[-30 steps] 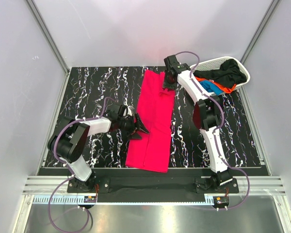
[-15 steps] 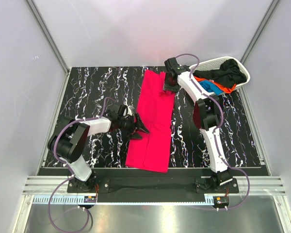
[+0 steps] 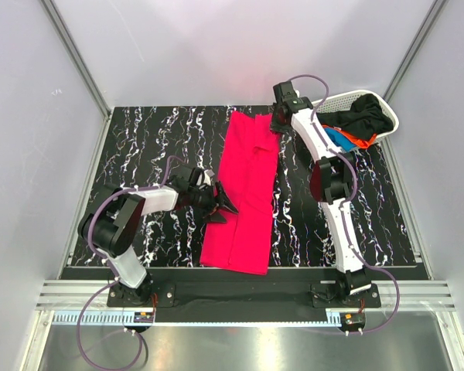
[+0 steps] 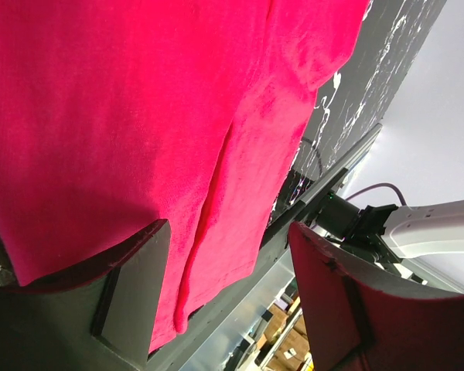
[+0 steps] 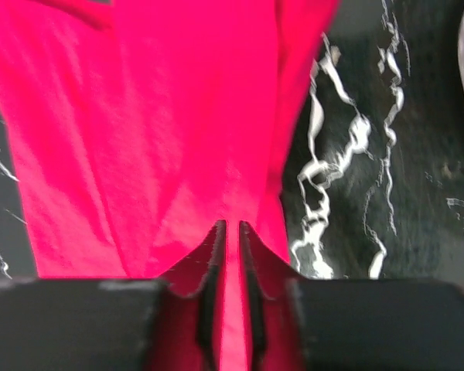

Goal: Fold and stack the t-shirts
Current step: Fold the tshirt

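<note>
A large pinkish-red t-shirt (image 3: 247, 189) lies folded into a long strip down the middle of the black marbled table. My left gripper (image 3: 224, 205) is open, low at the strip's left edge; in the left wrist view (image 4: 226, 232) the red cloth (image 4: 139, 116) spreads under the wide-apart fingers. My right gripper (image 3: 278, 124) is at the shirt's far right corner, its jaws closed to a narrow slit with red cloth (image 5: 139, 131) between them (image 5: 232, 226). A black shirt (image 3: 363, 116), a blue one (image 3: 336, 137) and an orange one (image 3: 363, 142) lie in the basket.
A white lattice basket (image 3: 387, 116) stands at the table's far right corner, just right of my right arm. Grey walls enclose the table on three sides. Bare marbled tabletop (image 3: 139, 147) shows left of the shirt and also right of it (image 3: 379, 209).
My right gripper has moved back and to the right, but the shirt's far right corner has stayed in place. The left gripper has stayed in place.
</note>
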Robot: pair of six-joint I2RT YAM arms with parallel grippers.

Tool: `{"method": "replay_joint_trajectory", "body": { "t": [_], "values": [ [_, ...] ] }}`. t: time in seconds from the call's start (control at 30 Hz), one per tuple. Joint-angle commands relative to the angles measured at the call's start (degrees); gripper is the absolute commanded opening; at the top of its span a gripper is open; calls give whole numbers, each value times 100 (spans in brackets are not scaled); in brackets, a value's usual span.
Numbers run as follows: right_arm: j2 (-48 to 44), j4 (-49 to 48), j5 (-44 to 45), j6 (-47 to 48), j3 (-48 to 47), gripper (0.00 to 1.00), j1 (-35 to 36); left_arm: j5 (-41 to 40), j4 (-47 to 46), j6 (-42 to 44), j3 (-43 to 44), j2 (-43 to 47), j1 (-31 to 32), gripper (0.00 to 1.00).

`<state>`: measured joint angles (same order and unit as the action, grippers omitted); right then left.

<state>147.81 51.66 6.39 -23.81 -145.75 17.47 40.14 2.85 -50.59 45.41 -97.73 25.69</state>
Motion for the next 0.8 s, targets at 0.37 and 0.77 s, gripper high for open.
{"method": "replay_joint_trajectory", "body": {
  "t": [0.37, 0.77],
  "values": [
    [697, -464, -174, -317, -261, 0, -358, 222, -268, -13, 56, -35, -64, 67],
    [626, -473, -252, 386, -216, 12, -473, 345, -399, 5, -234, 52, -73, 67]
  ]
}}
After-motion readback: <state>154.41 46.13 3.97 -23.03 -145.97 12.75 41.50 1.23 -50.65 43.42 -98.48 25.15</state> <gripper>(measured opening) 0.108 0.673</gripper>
